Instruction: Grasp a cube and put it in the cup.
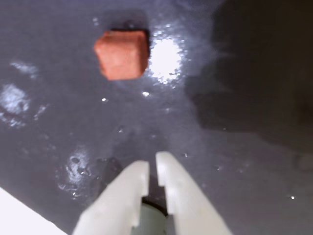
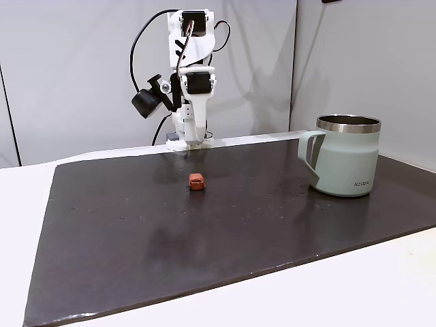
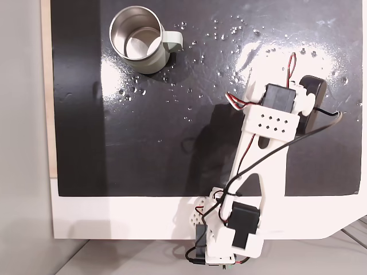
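Approaching stage: gripper (image 1: 152, 169) fingers nearly pressed together, holding nothing; cube (image 1: 122, 54) lay on the dark mat (image 1: 244, 161) ahead (cup (image 2: 348, 155) well apart). Next: spread, advance, pinch.

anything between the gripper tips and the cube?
Nothing solid. In the wrist view, the stretch from the gripper to the cube is bare dark mat with glare spots and small specks. Jaws nearly closed, a narrow gap between them.

Lab-like bench, black mat (image 2: 204, 238), grey partition panels (image 2: 68, 68)
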